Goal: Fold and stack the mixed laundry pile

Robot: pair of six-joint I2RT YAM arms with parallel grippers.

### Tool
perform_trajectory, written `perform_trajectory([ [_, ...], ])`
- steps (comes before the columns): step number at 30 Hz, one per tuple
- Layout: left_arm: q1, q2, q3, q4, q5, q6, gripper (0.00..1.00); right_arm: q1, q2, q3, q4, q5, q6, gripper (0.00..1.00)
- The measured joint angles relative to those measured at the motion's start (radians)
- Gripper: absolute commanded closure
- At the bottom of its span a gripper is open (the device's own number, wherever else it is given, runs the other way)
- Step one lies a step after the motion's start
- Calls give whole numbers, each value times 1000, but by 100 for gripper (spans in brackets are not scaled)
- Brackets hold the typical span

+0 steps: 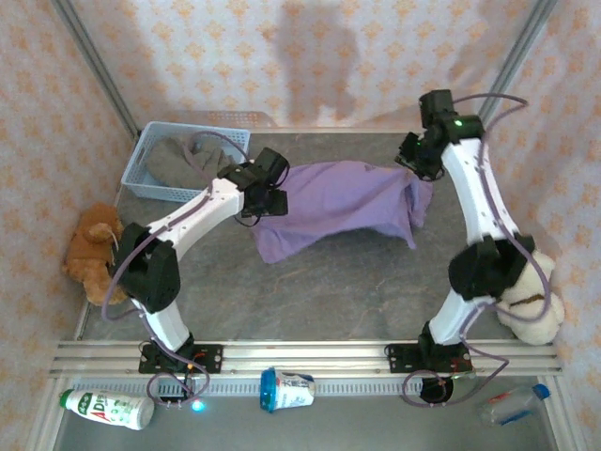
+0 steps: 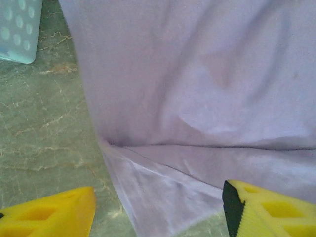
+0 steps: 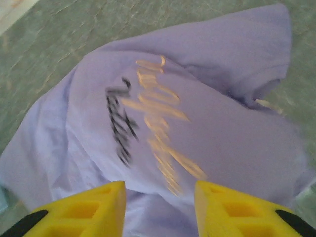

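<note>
The lavender T-shirt (image 1: 347,197) lay spread and rumpled across the far middle of the desk (image 1: 329,291), its longer side running left to right and one flap trailing towards the near edge on the left. The grey top (image 1: 183,160) sat bunched inside the light blue basket (image 1: 141,155) in the far left corner, well apart from the shirt.

The left hand (image 1: 266,199) hung over the shirt's left edge. In its wrist view its yellow fingers (image 2: 266,212) stood wide apart with nothing between them, the shirt's creased cloth and hem lying under them and a corner of the basket at the upper left.

The right hand (image 1: 420,162) hovered at the shirt's right end, towards the far right of the desk. Its wrist view showed its fingers (image 3: 89,212) parted about halfway, with no cloth pinched; purple fabric showed through the gap, and whether the tips touched it I could not tell. Beyond them the shirt's print (image 3: 148,128) faced up, dark lettering beside peach lettering, too blurred to read.

A brown plush toy (image 1: 94,249) sat at the desk's left edge and a cream plush toy (image 1: 531,301) at its right edge near the front corner. Past the near edge, beyond the rail, lay a white bottle (image 1: 108,409), a blue-topped cup (image 1: 286,390) and a clear bottle (image 1: 512,406)
</note>
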Motion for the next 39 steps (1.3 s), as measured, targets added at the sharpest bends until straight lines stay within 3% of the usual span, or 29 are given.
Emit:
perform_trajectory([
  [3,23,118,138,-32,-12,-11,30,0,201,151,6,-7,-6,46],
  [6,30,176,206,-28,-18,-23,30,0,226,109,11,-5,-16,43],
  [11,22,164,156,-8,5,-68,32,-1,-21,-262,49,29,-39,43],
  [18,21,101,-70,17,61,-118,33,-6,-429,-733,92,36,-6,43],
  [25,23,32,-195,64,104,-173,29,-6,-533,-1092,163,-26,85,43],
  [39,75,42,-145,196,129,-433,32,-9,-593,-1217,313,-21,288,41],
])
